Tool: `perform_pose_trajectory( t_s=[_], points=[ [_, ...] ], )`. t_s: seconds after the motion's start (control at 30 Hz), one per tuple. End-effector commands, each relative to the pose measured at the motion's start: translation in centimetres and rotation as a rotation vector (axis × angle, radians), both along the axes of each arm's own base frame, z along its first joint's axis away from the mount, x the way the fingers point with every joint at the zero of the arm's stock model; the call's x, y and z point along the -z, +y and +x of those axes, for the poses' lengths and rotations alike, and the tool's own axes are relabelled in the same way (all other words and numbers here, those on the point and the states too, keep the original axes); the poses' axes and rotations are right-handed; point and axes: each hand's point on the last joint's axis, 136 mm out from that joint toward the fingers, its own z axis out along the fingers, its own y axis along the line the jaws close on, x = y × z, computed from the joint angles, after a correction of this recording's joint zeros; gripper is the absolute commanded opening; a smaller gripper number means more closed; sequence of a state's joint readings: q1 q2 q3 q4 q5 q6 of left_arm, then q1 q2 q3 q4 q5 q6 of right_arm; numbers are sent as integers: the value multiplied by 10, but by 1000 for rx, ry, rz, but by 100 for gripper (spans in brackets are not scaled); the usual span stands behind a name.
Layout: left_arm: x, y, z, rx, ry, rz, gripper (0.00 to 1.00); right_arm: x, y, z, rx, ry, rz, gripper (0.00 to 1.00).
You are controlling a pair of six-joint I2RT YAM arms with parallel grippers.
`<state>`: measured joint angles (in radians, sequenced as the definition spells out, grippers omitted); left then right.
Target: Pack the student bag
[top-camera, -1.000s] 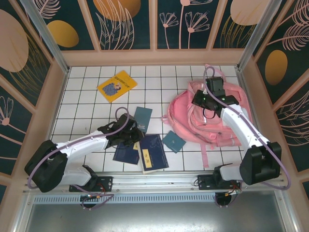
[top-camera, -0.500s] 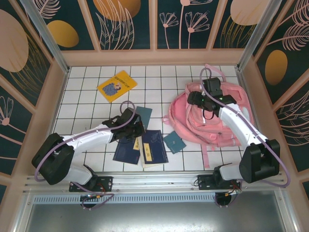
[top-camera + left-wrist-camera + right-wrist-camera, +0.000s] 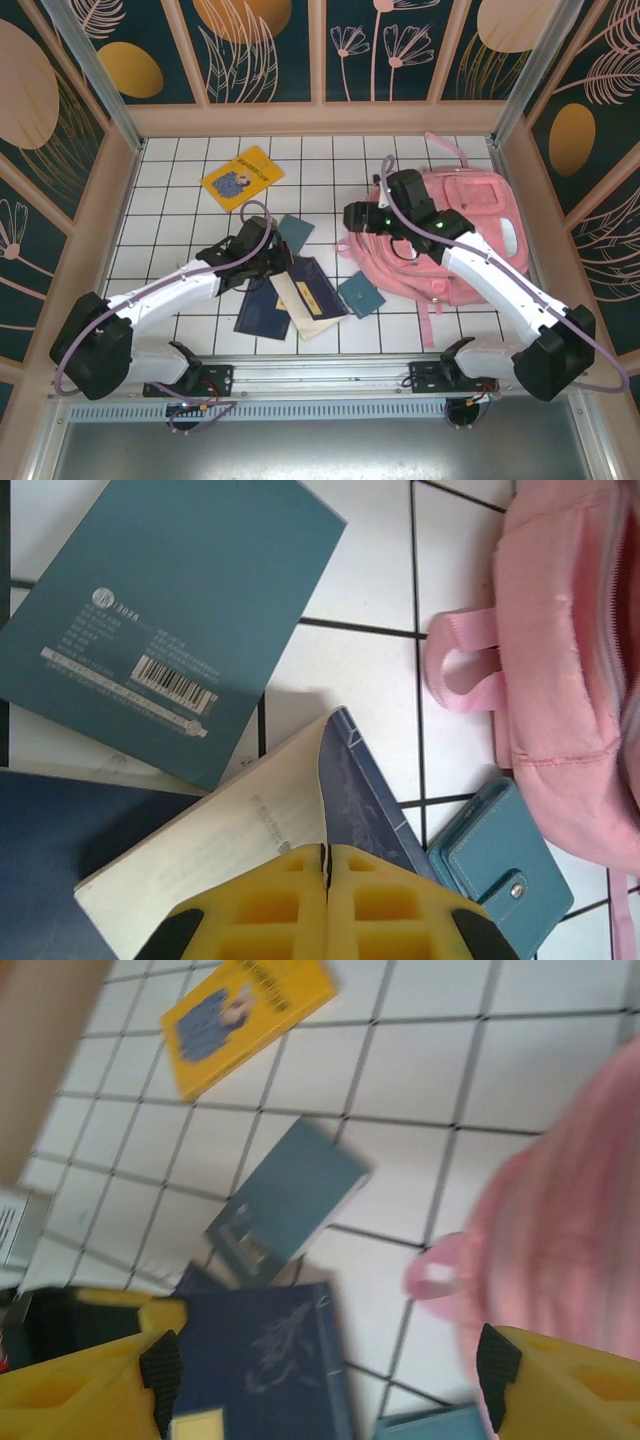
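The left gripper [image 3: 325,880] was pinched shut on the thin edge of the navy book [image 3: 352,790], the right gripper [image 3: 328,1372] gaped empty by the student bag [image 3: 470,200] lying at right, and so slight a hold risked the book slipping free.

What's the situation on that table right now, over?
Left end effector shut on navy book. Right end effector open by pink bag. Teal wallet lies between book and bag.
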<state>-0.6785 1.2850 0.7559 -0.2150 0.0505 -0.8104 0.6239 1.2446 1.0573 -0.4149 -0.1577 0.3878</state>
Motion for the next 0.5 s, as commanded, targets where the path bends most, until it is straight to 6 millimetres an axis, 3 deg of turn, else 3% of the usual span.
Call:
perform_pose_trajectory(
  t_s=[0.0, 0.17, 0.3, 0.47],
  points=[
    [-33, -3, 6, 63, -150, -44, 0, 42, 35, -27, -138, 163, 112, 79],
    [-57, -8, 0, 111, -220, -106, 0, 86, 54, -39, -201, 277, 168, 80],
    [-66, -9, -5, 133, -249, -130, 0, 105, 71, -49, -277, 374, 248, 79],
    [-72, -5, -9, 136, -285, -146, 0, 118, 83, -58, -331, 470, 358, 68]
  ],
)
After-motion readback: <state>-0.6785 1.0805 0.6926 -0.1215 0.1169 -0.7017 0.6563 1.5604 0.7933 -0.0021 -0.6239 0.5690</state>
